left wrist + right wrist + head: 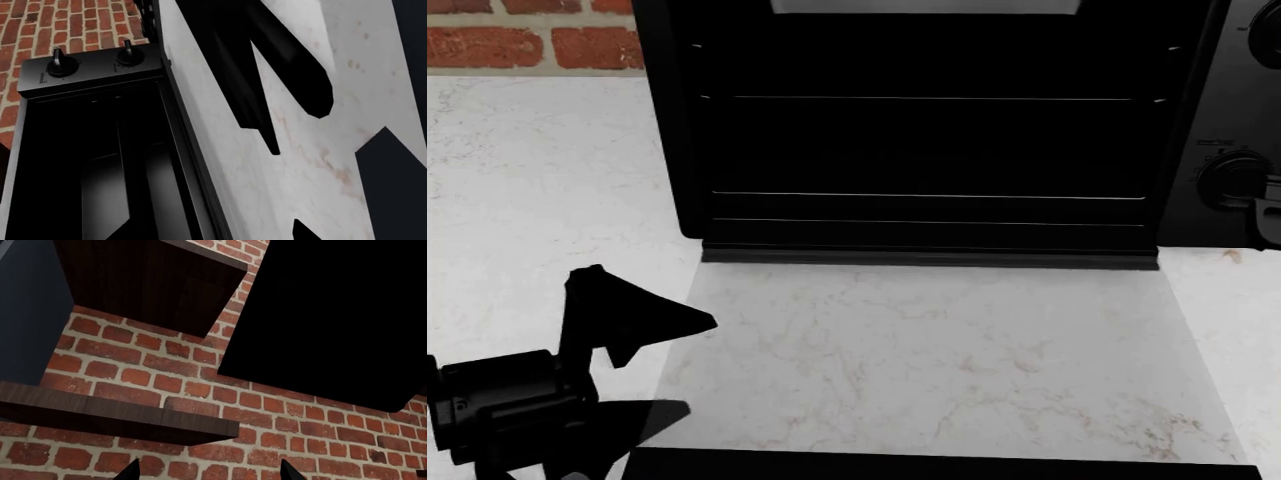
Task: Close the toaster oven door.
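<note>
Left tool (647, 370) open, empty beside flat tinted glass door (934, 350); probably stiff, hinged; lift its black bar handle (948, 466).

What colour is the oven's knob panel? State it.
Black, like the whole oven; the panel shows best in the left wrist view.

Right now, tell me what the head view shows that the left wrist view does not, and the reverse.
Only the head view shows the wire racks. Only the left wrist view shows both knobs on the oven's panel whole. Both show the oven, the brick wall, the counter and the open left end effector.
</note>
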Robot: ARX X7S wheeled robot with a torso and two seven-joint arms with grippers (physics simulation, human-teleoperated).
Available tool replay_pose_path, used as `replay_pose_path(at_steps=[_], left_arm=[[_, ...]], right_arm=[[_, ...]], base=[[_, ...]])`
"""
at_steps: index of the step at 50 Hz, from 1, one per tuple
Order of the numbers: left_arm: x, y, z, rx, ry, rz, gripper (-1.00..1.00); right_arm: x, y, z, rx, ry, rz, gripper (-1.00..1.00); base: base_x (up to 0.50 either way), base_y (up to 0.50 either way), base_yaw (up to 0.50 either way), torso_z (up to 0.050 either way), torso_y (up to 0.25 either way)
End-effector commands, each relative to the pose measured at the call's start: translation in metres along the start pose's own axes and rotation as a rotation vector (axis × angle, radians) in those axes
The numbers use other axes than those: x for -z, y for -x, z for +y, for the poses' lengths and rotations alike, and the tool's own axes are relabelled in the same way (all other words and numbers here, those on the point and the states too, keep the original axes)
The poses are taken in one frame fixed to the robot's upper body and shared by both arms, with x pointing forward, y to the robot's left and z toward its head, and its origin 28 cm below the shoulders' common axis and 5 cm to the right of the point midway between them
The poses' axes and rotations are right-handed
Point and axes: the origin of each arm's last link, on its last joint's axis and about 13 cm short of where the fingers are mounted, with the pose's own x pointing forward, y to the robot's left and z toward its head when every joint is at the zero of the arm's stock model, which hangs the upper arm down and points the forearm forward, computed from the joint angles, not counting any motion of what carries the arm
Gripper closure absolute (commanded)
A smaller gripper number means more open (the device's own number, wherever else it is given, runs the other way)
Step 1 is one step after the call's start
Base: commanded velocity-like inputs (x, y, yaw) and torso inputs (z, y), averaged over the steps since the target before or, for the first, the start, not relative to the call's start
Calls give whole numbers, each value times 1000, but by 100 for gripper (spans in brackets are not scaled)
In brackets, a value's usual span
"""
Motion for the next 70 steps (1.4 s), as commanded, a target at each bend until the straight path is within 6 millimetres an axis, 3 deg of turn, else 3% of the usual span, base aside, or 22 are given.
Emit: replay_pose_path(at_steps=[1, 10, 35, 36, 43, 44, 47, 53, 55, 56, 58, 65, 70], left_arm=[[-1, -5, 6, -187, 28, -29, -100], [-4, -5, 9, -341, 28, -36, -100], [5, 6, 16, -476, 80, 79, -100], [-4, 29, -4, -476, 62, 112, -100], [-3, 34, -10, -472, 97, 162, -100], [0, 40, -21, -523, 104, 160, -100], [-3, 46, -18, -502, 116, 185, -100], [-3, 46, -21, -618, 199, 211, -100], [-3, 45, -22, -701, 250, 210, -100], [-23, 25, -30, -709, 243, 211, -100], [-35, 21, -29, -738, 246, 214, -100], [-51, -6, -34, -786, 328, 189, -100], [-62, -15, -35, -892, 449, 291, -100]], right_arm=[[-2, 1, -1, 7, 1, -3, -100], [-6, 3, -5, 17, 3, -9, -100], [-12, 2, -5, 16, 0, -23, -100], [-12, 2, -5, 16, -1, -24, -100], [-13, 2, -6, 15, 0, -27, -100], [-14, 2, -5, 15, 0, -27, -100], [-14, 2, -5, 15, 0, -27, -100], [-16, 4, -7, 22, 3, -29, -100], [-15, 4, -7, 21, 1, -29, -100], [-15, 4, -8, 22, 1, -30, -100], [-16, 6, -10, 27, 2, -30, -100], [-16, 5, -11, 33, 2, -32, -100], [-19, 4, -11, 30, 3, -37, -100]], base=[[0, 0, -3, 0, 0], [0, 0, -2, 0, 0], [0, -1, -1, 0, 1], [11, -3, -4, 0, 10], [0, 0, 0, 0, 0], [0, 0, 0, 0, 10], [0, 0, 0, 0, 0], [0, 0, 0, 0, 2], [0, 0, 1, 0, 0], [0, 0, 0, 0, 0], [0, 0, 0, 0, 0], [0, 0, 0, 2, 1], [0, 0, 0, 0, 2]])
